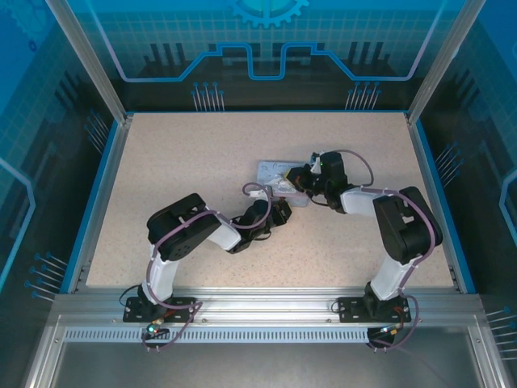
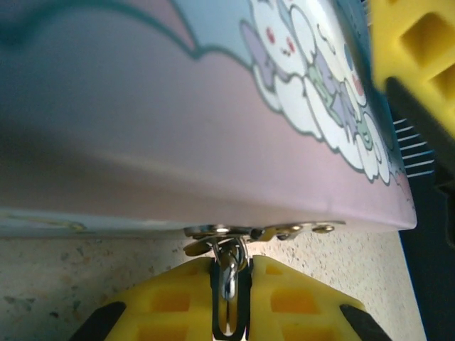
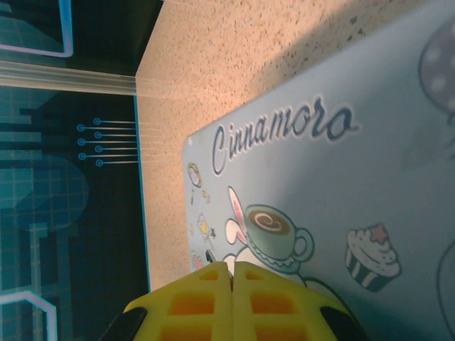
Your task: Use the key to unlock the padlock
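The padlock (image 2: 230,275) is a small shiny metal piece hanging from the hasp (image 2: 249,231) on the tin's front edge. My left gripper (image 2: 231,264) is shut on it, yellow fingers (image 2: 170,298) pressed to both sides; its body is mostly hidden between them. In the top view the left gripper (image 1: 282,208) sits at the tin's near side. My right gripper (image 3: 231,267) is shut above the tin's lid. A thin dark sliver, the key (image 3: 209,254), pokes out at its fingertips; the rest is hidden. From above, the right gripper (image 1: 296,179) hovers over the tin.
The pastel blue-pink cartoon tin (image 1: 273,171) lies mid-table; its printed lid (image 3: 334,185) and pink side (image 2: 178,142) loom close to the wrist cameras. Speckled tabletop (image 1: 186,162) spreads to the left and back. Blue walls (image 1: 97,170) ring the table.
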Robot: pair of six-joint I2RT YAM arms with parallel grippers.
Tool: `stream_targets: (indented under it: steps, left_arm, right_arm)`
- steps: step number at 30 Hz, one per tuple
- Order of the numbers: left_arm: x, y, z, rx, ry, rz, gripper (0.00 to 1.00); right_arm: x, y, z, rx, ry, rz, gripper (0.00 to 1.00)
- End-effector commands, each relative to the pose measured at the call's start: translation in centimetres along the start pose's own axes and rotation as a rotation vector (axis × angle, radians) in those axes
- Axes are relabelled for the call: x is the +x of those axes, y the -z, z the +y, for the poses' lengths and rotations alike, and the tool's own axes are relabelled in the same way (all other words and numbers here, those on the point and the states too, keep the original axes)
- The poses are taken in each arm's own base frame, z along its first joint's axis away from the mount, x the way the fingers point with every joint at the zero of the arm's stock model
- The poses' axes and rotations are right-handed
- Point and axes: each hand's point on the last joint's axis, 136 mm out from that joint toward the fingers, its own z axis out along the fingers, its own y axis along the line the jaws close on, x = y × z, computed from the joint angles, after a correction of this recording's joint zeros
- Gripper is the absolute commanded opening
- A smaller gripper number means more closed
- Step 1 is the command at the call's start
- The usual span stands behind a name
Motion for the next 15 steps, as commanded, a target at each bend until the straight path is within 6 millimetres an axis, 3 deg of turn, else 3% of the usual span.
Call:
stream_targets:
  steps: [1, 7, 12, 15]
  left_arm:
    - [3.4, 1.0, 2.1, -0.047, 0.068, 0.193, 0.00]
    - [3.1, 1.9, 0.8, -0.008, 0.082, 0.257, 0.00]
    - [2.3, 2.9, -0.5, 0.029, 0.079, 0.287, 0.00]
    - [1.6, 3.3, -1.4, 0.061, 0.094, 0.297, 0.00]
  right_arm:
    - [-1.6, 2.1, 3.5, -0.062, 0.050, -0.026, 0.00]
    - [-0.3, 5.3, 5.2, -0.106, 0.087, -0.010, 0.00]
    - [1.9, 8.1, 4.7, -0.117, 0.094, 0.000, 0.00]
    - [3.8, 9.6, 3.4, -0.107, 0.083, 0.017, 0.00]
